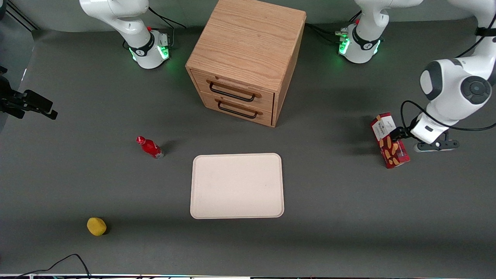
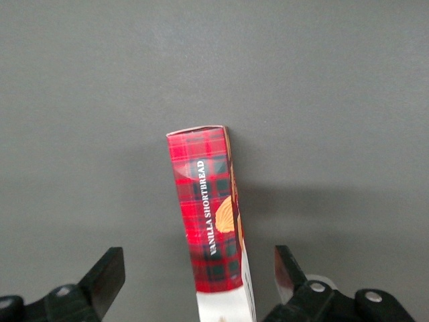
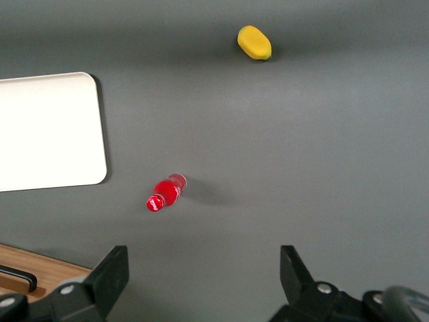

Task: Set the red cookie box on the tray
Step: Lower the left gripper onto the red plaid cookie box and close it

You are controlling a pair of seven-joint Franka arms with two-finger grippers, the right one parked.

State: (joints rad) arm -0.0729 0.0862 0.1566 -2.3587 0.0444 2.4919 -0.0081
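Observation:
The red cookie box (image 1: 389, 145) (image 2: 208, 215) lies on its narrow long side on the grey table toward the working arm's end, plaid face and white label end showing. My left gripper (image 1: 396, 135) (image 2: 198, 266) is well above the table at the box's label end. It is open, one black finger (image 2: 107, 272) on each side of the box and a gap between each finger and the carton. The cream-white tray (image 1: 236, 186) (image 3: 47, 127) lies flat mid-table with nothing on it, well away from the box toward the parked arm.
A wooden two-drawer cabinet (image 1: 244, 58) stands farther from the front camera than the tray. A small red bottle (image 1: 150, 147) (image 3: 164, 194) and a yellow lemon-like object (image 1: 96, 226) (image 3: 255, 42) sit toward the parked arm's end.

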